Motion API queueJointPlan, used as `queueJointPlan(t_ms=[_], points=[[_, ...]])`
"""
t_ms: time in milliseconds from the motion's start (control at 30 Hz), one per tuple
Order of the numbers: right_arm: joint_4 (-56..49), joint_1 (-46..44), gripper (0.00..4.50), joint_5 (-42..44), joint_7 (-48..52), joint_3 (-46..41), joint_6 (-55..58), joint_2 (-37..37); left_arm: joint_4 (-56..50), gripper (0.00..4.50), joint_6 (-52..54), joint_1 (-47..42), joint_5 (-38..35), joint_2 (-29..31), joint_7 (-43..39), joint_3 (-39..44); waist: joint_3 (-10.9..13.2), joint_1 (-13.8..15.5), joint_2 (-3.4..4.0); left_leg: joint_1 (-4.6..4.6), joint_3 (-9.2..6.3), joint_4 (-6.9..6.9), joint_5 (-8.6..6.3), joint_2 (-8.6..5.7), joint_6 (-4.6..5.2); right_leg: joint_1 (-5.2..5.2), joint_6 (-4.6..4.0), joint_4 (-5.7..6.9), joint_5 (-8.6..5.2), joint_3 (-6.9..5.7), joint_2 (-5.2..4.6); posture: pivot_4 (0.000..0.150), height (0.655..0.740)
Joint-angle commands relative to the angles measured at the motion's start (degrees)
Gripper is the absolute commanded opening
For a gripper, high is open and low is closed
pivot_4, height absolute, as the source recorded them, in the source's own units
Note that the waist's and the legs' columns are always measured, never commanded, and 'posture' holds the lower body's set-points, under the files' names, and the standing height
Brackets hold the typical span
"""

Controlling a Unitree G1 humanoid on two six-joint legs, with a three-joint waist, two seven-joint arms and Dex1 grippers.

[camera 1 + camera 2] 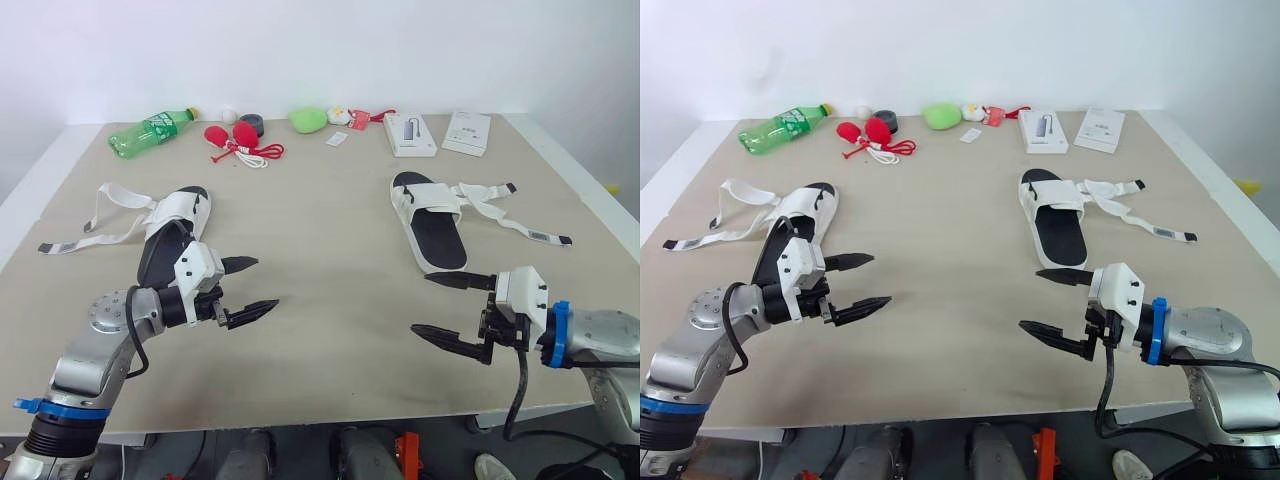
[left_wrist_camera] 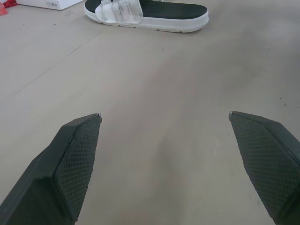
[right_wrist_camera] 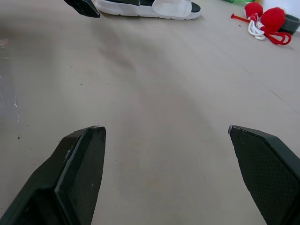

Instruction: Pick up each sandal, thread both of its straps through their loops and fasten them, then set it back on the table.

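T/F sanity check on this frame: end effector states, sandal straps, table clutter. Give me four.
1. Left end effector and right end effector are both open and empty. True.
2. The left sandal has its straps fastened. False: they lie loose on the table.
3. The right sandal is lifted off the table. False: it rests on the table, beyond the right end effector.
4. A green bottle lies near the table's far edge. True.
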Motion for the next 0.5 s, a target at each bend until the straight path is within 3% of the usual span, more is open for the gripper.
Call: queueJointPlan(t_ms=[33,500], points=[[-1.2,-1.2,4.50,1.5,-1.8,-1.2,1.3,-0.1,-0.2,4.48,-1.0,-1.6,-0.4,0.5,-0.7,0.6,0.0,0.0,0.00,0.00,0.00,0.00,0.00,0.00,0.00,0.00,0.00,0.00,0.00,0.00,0.00,0.150,0.7400],[-4.8,-1.8,4.50,6.3,-13.9,-4.1,11.8,2.7,0.1,4.48,1.5,-5.8,-2.1,-1.9,-0.4,-0.7,0.0,0.0,0.00,-0.02,0.03,0.04,0.01,0.02,-0.01,0.00,0.01,0.00,0.05,0.03,0.02,0.150,0.7400]])
